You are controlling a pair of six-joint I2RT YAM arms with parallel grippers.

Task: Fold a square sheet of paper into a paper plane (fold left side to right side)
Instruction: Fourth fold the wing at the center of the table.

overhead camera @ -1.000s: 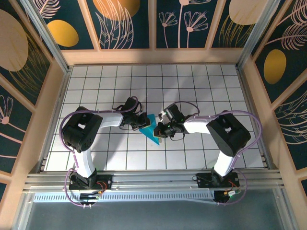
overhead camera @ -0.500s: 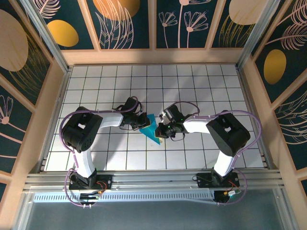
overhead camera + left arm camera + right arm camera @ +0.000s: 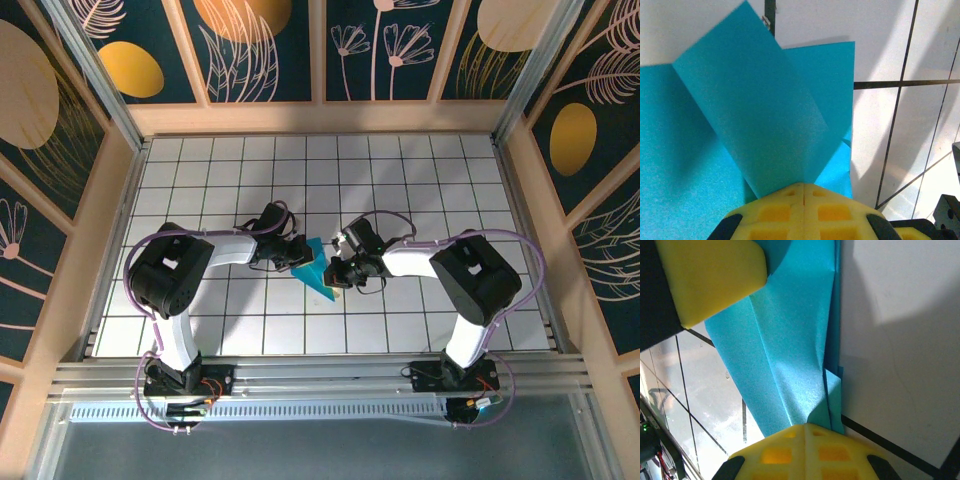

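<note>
Cyan-blue paper sheet (image 3: pixel 318 268): thin, partly folded into a pointed wedge, lying mid-table on the white gridded tabletop (image 3: pixel 420 180) between my two grippers.
Left gripper (image 3: pixel 297 252): at the sheet's left edge. My yellow foam pads (image 3: pixel 770 215) are pressed together, clamped on a raised flap that fans up and away from them.
Right gripper (image 3: pixel 337 272): at the sheet's right edge. Pads (image 3: pixel 840 455) are together, pinching a creased fold.
Layers: flap tilted up, lower layer flat on the tabletop.
</note>
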